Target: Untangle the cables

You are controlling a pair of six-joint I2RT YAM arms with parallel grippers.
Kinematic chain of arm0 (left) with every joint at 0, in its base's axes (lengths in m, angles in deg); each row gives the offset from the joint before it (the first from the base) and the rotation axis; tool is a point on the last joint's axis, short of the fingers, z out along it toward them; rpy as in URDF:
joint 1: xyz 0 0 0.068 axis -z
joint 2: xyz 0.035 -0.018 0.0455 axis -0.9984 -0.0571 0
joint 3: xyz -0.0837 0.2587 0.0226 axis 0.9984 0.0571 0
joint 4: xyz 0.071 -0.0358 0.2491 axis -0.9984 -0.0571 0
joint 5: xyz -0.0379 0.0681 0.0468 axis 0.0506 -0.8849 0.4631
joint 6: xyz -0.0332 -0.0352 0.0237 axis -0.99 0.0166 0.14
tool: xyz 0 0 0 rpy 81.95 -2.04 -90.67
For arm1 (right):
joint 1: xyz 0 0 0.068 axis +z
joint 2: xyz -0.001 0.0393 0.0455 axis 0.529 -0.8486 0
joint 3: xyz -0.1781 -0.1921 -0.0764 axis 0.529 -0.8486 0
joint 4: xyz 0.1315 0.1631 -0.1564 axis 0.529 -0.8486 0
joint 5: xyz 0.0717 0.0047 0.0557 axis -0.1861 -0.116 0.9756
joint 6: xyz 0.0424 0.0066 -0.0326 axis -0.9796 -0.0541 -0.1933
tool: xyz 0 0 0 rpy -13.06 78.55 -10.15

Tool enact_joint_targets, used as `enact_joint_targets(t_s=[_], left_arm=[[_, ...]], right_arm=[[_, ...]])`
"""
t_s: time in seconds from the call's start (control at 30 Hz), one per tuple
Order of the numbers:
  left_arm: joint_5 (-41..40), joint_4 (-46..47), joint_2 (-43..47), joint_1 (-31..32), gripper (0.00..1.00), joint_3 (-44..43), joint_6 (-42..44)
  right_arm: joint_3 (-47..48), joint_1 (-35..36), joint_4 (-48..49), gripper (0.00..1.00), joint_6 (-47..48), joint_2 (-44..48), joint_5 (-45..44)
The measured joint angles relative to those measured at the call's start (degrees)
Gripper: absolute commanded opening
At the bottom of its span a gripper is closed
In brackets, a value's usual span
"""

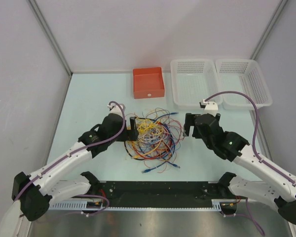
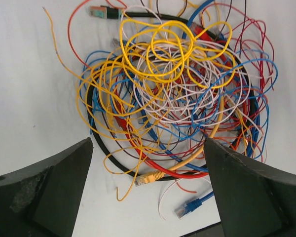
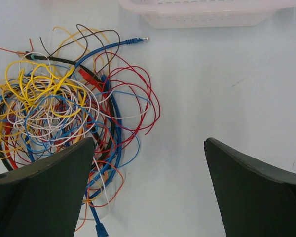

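Tangled cables [image 2: 172, 94] on a pale table [image 2: 24, 98], left claw [image 2: 148, 192] spread wide, holding nothing

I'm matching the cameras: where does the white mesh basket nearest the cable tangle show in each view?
Top external: white plastic mesh basket, upper right of centre.
Left wrist: not in view.
Right wrist: along the top edge.
Shared landmark: tangle of thin coloured cables, in all three.

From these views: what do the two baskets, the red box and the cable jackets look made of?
Baskets: likely moulded plastic, whitish, slightly translucent; perforated grid walls.
Red box: probably plastic, matte, uniform colour, rounded corners; can't rule out painted metal.
Cables: smooth plastic-like insulation, slight sheen, holding loose springy loops.
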Motion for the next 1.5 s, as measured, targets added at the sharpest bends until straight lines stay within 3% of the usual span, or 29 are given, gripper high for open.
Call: enact_joint_targets(t_s=[0.3,0.47,0.63,0.7,0.73,0.8,0.83,0.93,1.23,1.5], left_arm=[[1.33,1.05,-3.63,0.0,0.98,0.59,0.63],[-2.38,-0.15,-7.93,0.0,0.98,-0.74,-1.29],[-4.94,-1.22,-12.11,-1.22,0.91,-1.75,-3.85],[-4.9,-1.33,-13.77,-2.08,0.78,-1.75,-4.46],[-4.74,-1.29,-14.73,-2.43,0.6,-1.75,-4.85],[-4.15,-1.03,-16.65,-2.93,0.44,-1.75,-5.25],[-3.72,-0.85,-17.49,-3.02,0.24,-1.73,-5.29],[-2.69,-0.24,-18.73,-3.04,0.0,-1.7,-5.03],[-2.34,-1.42,-13.05,-3.04,0.0,-2.75,-3.06],[7.02,1.53,-0.46,-2.91,0.03,-18.08,3.56]], right_arm=[[-0.31,0.0,0.44,1.0,0.44,-0.31,1.4],[-0.31,0.07,0.35,1.0,0.48,-0.42,1.7],[-0.31,0.07,-0.13,1.0,0.68,0.0,1.44],[-0.31,0.07,-0.37,1.0,0.85,0.26,1.25],[-0.31,0.07,-0.48,1.0,0.87,0.37,1.2],[-0.42,0.07,-0.5,1.0,0.9,0.52,1.05],[-0.52,0.07,-0.5,1.0,0.9,0.57,1.05],[-1.01,0.07,-0.59,1.0,0.92,0.63,1.05],[-1.25,0.09,-0.9,1.0,0.92,1.4,1.11],[-1.25,0.11,1.46,0.99,1.42,5.18,3.69]])
